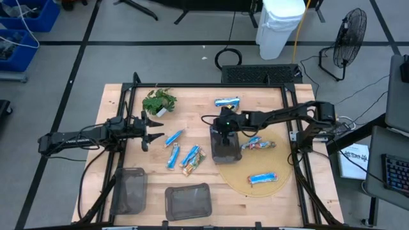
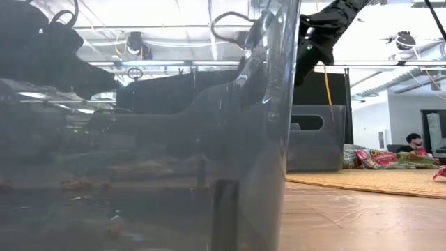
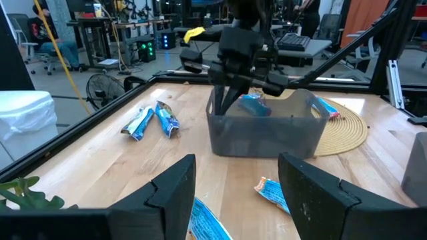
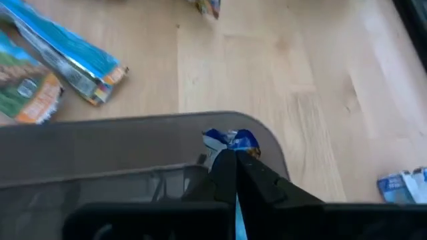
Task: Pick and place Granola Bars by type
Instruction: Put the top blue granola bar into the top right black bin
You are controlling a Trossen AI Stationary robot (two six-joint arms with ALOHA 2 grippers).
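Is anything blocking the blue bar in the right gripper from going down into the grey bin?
Nothing visible. The right gripper is shut on the blue bar, right over the open top of the grey bin.

A workshop floor around the light wooden surface [image 1: 192, 108]

We see grey floor crossed by dark tape lines, a white bin [image 1: 279, 25] and a standing fan [image 1: 347, 41] beyond the far edge, and blue crates [image 1: 25, 16] at one corner. In the low view, bright ceiling lights [image 2: 174, 28] hang over desks, where a person [image 2: 416, 143] sits.
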